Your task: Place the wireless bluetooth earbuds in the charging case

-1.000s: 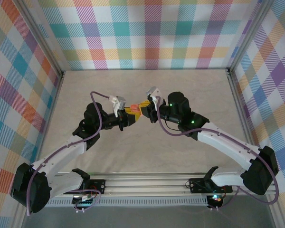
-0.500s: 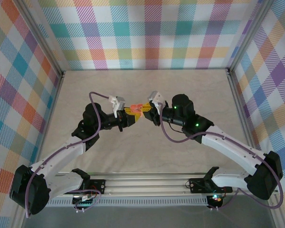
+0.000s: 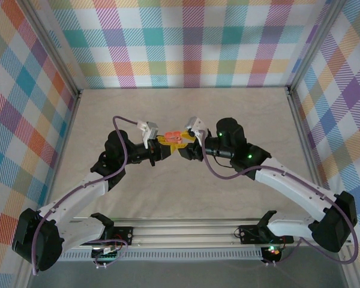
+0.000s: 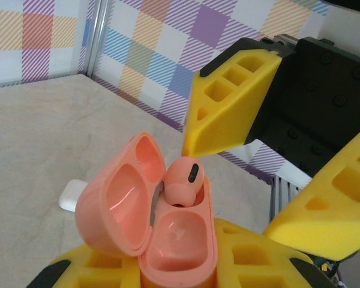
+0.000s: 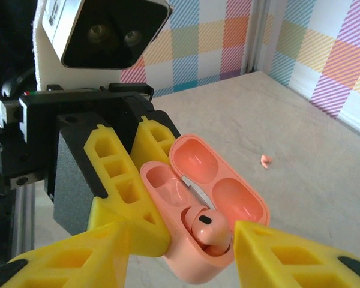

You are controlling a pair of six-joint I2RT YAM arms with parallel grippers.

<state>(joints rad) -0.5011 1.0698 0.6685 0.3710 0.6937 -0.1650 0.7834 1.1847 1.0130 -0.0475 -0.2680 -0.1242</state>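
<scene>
The left pincer point(image 4: 177, 273) pinches the open pink case point(image 4: 117, 210) upright, its lid swung back. One pink earbud point(image 4: 181, 180) stands in a well, rounded head up. The right pincer point(image 5: 201, 237) is spread either side of it. The right wrist view adds a second earbud point(image 5: 264, 160) lying on the counter point(image 5: 300, 150); the left wrist view, a white object point(image 4: 69, 196) behind the lid.

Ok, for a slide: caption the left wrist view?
Left gripper holds open pink case, earbud inside; right gripper open.

White arms point(image 3: 291, 185), black joints point(image 3: 229, 133), purple cables point(image 3: 116, 121), yellow jaws.
</scene>
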